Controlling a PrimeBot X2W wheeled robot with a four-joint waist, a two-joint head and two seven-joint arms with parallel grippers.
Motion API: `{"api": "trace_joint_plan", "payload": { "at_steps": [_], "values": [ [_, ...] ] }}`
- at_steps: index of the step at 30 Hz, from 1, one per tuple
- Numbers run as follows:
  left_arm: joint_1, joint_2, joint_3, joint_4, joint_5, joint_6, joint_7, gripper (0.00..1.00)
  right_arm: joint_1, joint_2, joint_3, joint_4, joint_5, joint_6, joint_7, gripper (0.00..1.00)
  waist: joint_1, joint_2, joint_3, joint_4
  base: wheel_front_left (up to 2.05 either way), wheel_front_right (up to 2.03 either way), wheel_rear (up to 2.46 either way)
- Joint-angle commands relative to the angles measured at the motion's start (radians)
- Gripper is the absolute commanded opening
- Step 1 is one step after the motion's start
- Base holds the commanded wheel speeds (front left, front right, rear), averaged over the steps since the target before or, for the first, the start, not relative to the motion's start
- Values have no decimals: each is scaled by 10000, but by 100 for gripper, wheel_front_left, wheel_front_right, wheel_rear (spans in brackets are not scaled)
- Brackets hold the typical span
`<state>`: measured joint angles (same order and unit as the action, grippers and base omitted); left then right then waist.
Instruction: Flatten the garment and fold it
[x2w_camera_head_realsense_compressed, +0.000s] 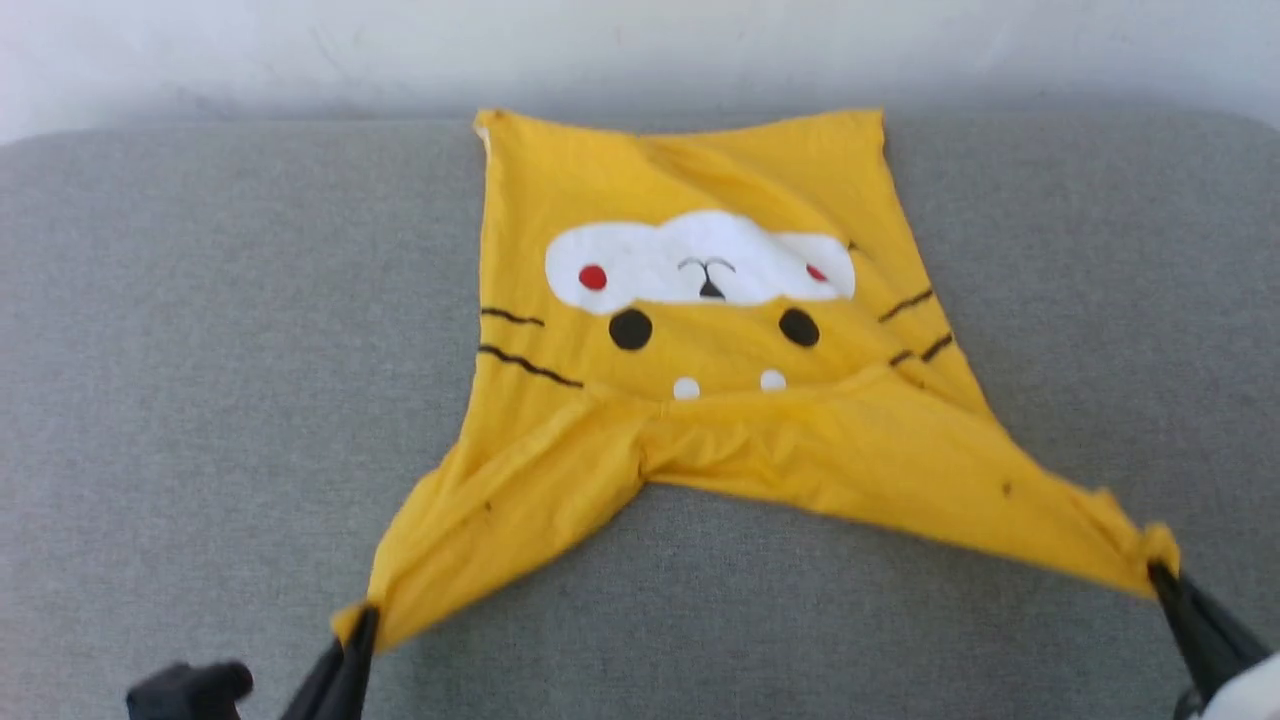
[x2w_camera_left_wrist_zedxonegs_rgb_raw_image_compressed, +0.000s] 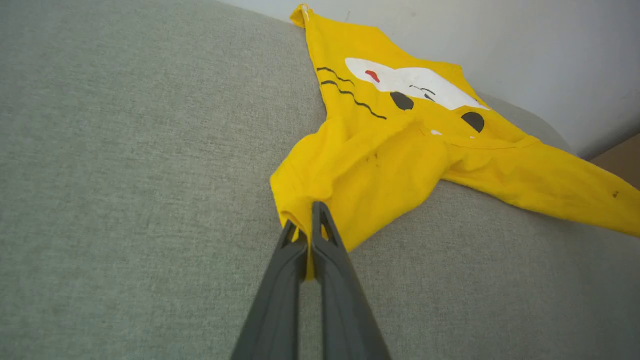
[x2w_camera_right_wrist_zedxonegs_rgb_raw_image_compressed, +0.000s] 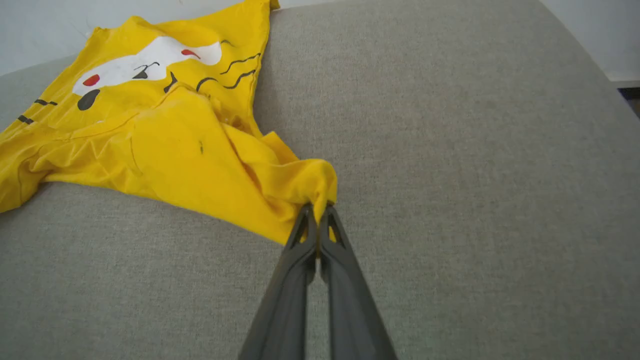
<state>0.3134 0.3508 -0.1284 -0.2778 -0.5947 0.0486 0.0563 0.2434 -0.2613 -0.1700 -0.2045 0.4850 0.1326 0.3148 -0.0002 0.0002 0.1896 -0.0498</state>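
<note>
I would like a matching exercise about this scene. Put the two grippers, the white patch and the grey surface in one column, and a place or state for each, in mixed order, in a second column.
Column one:
1. left gripper
2. right gripper
3. white patch
4. grey surface

Column two:
a. lies under the garment
b. shut on the garment's near right corner
c. printed on the garment's front
d. shut on the garment's near left corner

Pairs: 1-d, 2-b, 3-c, 4-a.
</note>
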Motion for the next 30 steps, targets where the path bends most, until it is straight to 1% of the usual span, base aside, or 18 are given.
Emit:
{"api": "trace_joint_plan", "payload": {
  "at_steps": [1, 3, 9, 15, 18, 24, 30],
  "values": [
    [117, 58, -4, 50, -51, -66, 32, 0, 147, 66, -86, 58, 84, -19, 24, 0, 2, -2, -263, 8, 0, 0, 0],
    [435, 104, -76, 243, -111, -51, 202, 0, 581, 136, -204, 235, 70, -19, 109, 0, 2, -2, -421, -16, 0, 0, 0],
    [1226, -10, -308, 534, -533, 9, 674, 0, 1477, 371, -407, 687, 139, -19, 352, 0, 2, -2, -791, -159, 0, 0, 0],
    [1673, 130, -410, 559, -591, 185, 1122, 0, 2033, 379, -582, 850, 151, -19, 853, 0, 2, -2, -996, -208, 0, 0, 0],
    [1724, 216, -314, 421, -474, 290, 1044, 0, 2205, 362, -740, 882, 77, -19, 1073, 0, 2, -2, -1062, -175, 0, 0, 0],
    [1382, 248, -254, -96, -147, 343, 647, 0, 2028, 498, -660, 871, 13, -19, 939, 0, 2, -2, -1134, -26, 0, 0, 0],
    [849, 320, -523, -412, 158, 402, 899, 0, 1374, 479, -119, 1462, -266, -19, 608, 0, 2, -2, -1063, 108, 0, 0, 0]
  ]
}}
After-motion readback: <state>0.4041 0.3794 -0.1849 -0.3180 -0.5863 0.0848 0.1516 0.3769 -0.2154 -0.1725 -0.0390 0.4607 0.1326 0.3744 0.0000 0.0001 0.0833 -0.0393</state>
